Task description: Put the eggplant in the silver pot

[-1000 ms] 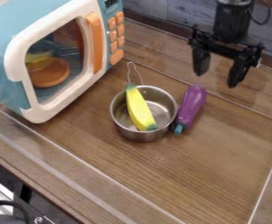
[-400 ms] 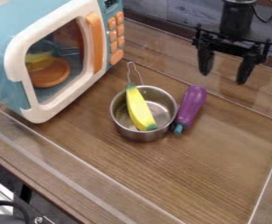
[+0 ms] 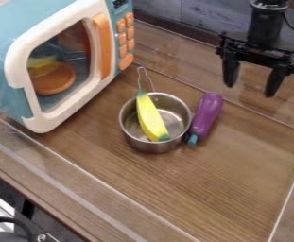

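Viewing the table from my remote station, I note at the far left a toy microwave [image 3: 63, 59], light blue and white, with an orange dish [image 3: 53, 77] visible inside it. To its right stands the silver pot [image 3: 154, 123], its wire handle [image 3: 144, 79] extending toward the far side; a yellow banana-like toy [image 3: 150, 117] lies within the pot. The eggplant [image 3: 206, 116] lies on the wooden table [image 3: 175, 187] just beside the pot, on the right, its green cap [image 3: 194, 140] directed toward the near side. At the far right, my gripper [image 3: 250, 87] hangs with its fingers spread wide, holding nothing.
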